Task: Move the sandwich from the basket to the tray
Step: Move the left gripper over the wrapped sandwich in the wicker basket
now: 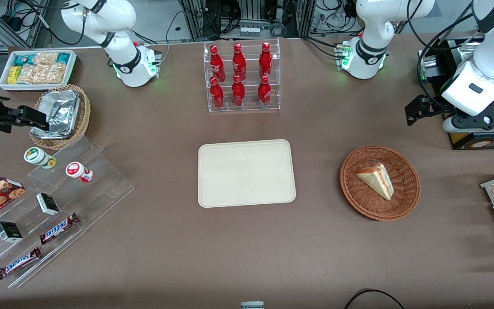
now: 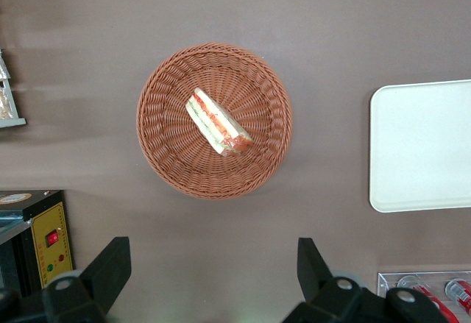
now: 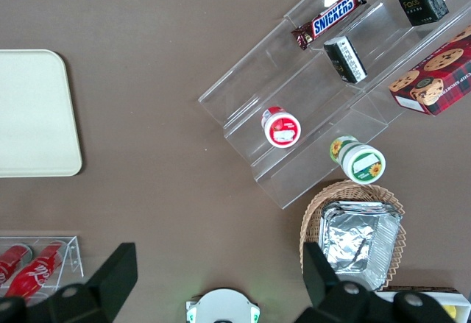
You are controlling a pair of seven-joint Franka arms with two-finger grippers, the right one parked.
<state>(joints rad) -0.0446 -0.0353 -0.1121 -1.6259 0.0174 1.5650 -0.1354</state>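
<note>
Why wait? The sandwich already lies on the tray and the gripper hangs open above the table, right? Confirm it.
Not quite. The sandwich lies in the basket, not on the tray, which holds nothing; the front view shows this, and the left wrist view agrees. The rest stands: the gripper hangs open above the table, near the basket.

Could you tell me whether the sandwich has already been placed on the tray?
No, the sandwich lies in the basket, the tray is bare, and the open tool hangs above the table.
</note>
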